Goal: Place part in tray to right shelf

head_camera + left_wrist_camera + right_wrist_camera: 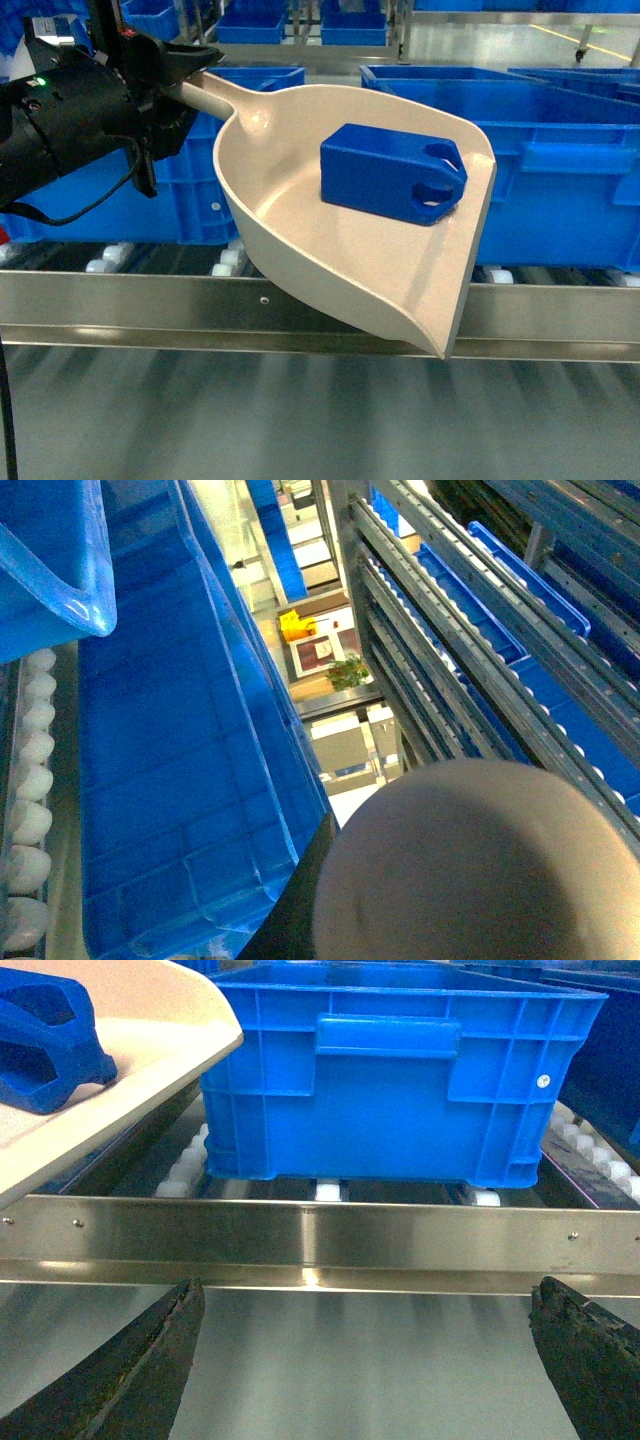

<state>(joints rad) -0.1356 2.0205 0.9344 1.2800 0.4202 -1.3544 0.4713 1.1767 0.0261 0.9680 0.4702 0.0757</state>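
Our left claw point(185, 70) gripped the tray point(300, 230) handle; the part point(392, 172) lay lugs-right above the shelf point(560, 310); our right claw point(365, 1360) gaped empty.

Large blue crates point(560, 150) are seen standing side by side on white rollers point(232, 260). One crate point(400, 1070), ribbed and with a moulded handle recess, is shown close up in the right wrist view. Further blue bins point(250, 25) are stacked behind. Past the crates in the left wrist view, a yellow object point(297, 626) and what may be a potted plant point(347, 670) are made out far off.
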